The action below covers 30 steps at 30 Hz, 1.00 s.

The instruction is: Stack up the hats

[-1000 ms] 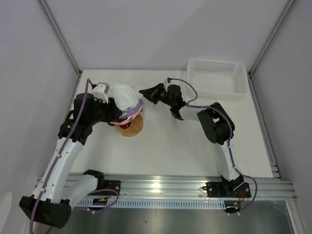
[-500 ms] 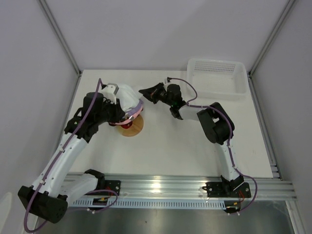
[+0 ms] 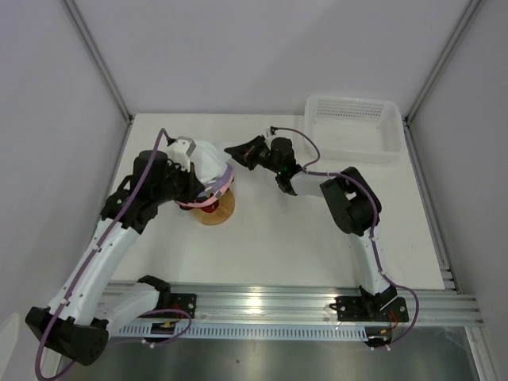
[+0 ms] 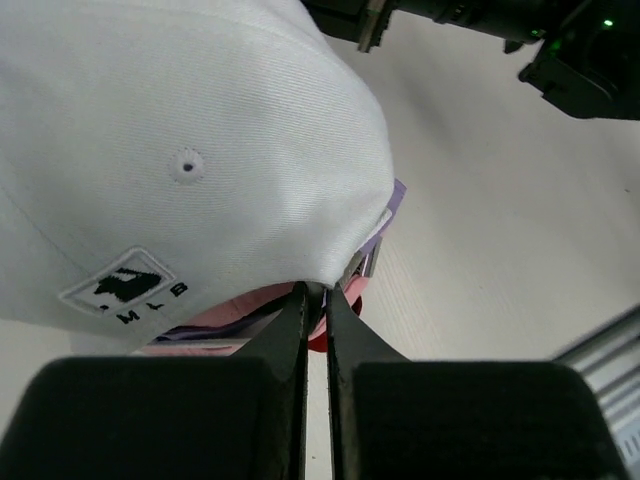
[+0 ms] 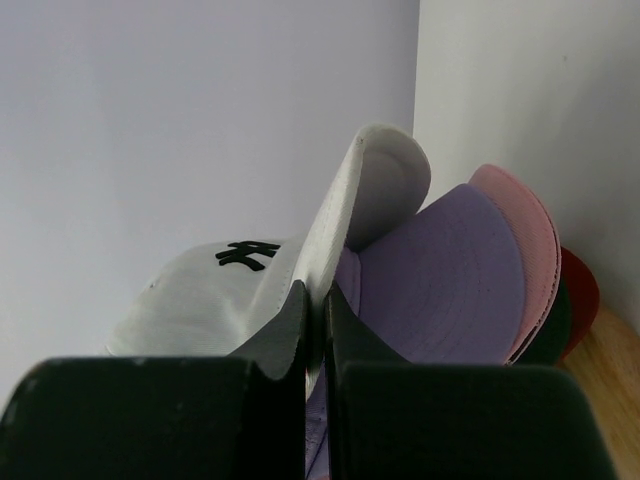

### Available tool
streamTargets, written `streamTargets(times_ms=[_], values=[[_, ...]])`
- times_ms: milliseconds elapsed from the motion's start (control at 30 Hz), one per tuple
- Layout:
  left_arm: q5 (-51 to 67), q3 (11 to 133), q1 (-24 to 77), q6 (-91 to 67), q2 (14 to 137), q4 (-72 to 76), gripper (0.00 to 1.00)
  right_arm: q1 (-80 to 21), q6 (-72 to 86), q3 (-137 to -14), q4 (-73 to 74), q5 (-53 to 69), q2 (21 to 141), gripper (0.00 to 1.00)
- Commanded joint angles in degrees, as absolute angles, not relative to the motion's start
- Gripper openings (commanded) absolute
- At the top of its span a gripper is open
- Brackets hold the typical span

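We see the caps (image 3: 213, 182) piled on the wooden stand (image 3: 221, 209), well apart from the white mesh basket (image 3: 352, 100).
Left gripper (image 4: 315, 300) is clamped on the top white cap (image 4: 200, 130) at its rear edge; right gripper (image 5: 313, 300) is clamped on its brim.

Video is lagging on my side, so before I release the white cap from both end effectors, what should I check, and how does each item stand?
1. Left end effector shut on the white cap, rear edge: ok.
2. Right end effector shut on its brim: ok.
3. Lavender cap, pink cap, black cap and red cap nested beneath, brims pointing one way: ok.
4. White cap fully seated on the lavender one: cannot tell.
5. Stack centred on the wooden stand: cannot tell.
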<state>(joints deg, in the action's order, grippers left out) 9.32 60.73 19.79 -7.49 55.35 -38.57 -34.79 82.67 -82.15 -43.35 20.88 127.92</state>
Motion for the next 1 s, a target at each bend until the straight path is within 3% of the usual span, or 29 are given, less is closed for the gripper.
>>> streamTargets(times_ms=[0, 333, 567, 967], values=[[21.7, 64.9, 20.4, -10.0, 54.7, -38.4, 0.01, -36.2, 76.4, -80.5, -38.2, 20.6, 128.5, 0.00], [35.8, 62.0, 20.4, -11.6, 57.2, -37.5, 0.01, -36.3, 74.4, -79.0, -37.2, 19.1, 126.7, 0.00], [38.1, 55.4, 20.5, -9.1, 58.7, -43.1, 0.01, -36.2, 73.4, -77.3, -36.7, 17.6, 127.9, 0.00], [25.5, 51.1, 23.9, -12.0, 66.9, -44.2, 0.01, -36.3, 69.9, -77.4, -37.2, 15.7, 129.7, 0.00]])
